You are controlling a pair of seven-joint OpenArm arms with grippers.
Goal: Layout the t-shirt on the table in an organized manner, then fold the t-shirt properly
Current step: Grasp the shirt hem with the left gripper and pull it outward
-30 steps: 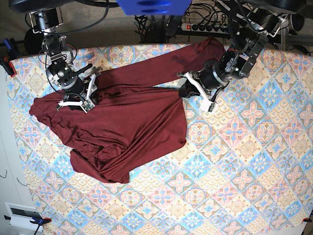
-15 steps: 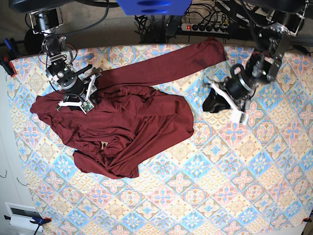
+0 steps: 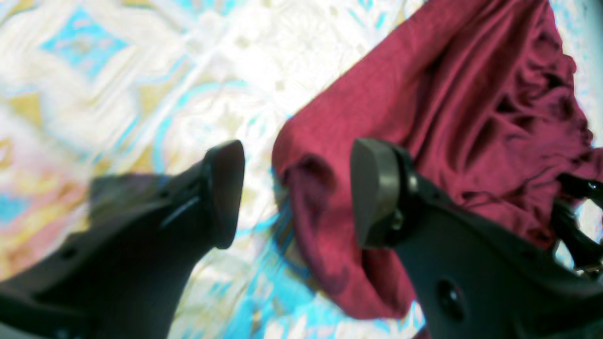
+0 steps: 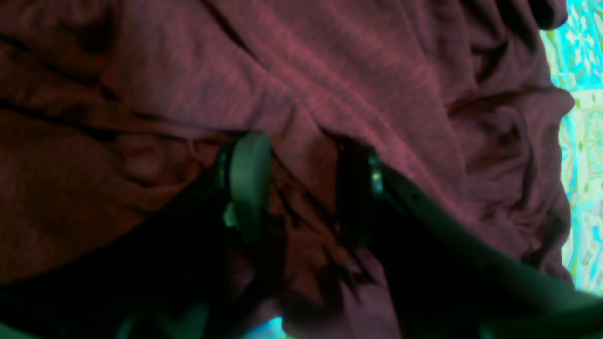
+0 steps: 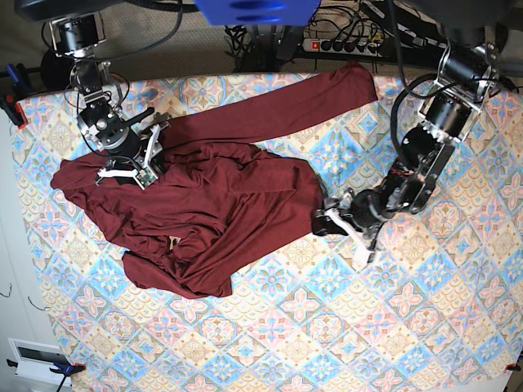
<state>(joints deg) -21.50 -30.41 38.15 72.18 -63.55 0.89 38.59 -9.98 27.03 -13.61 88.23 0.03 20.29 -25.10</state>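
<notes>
Bkgd only, base view: beyond the far edge of the work surface, dark floor or carpet [image 5: 176,49], grainy, prob. grey-brown. Black power strip [image 5: 347,46] w/ red switch lies there, several plugs in it; black cables [image 5: 245,39] tangled nearby. Blue housing [image 5: 255,11] at top centre, overhead, partly cropped. Left side: pale floor strip [image 5: 10,269], smooth, off-white. White box w/ dark slot [image 5: 37,358] at bottom-left corner. Small red/blue clamps [image 5: 12,98] at left edge, another [image 5: 65,369] low left, one more maybe at far bottom right – too small to say. Light even, soft shadows, no window seen.
</notes>
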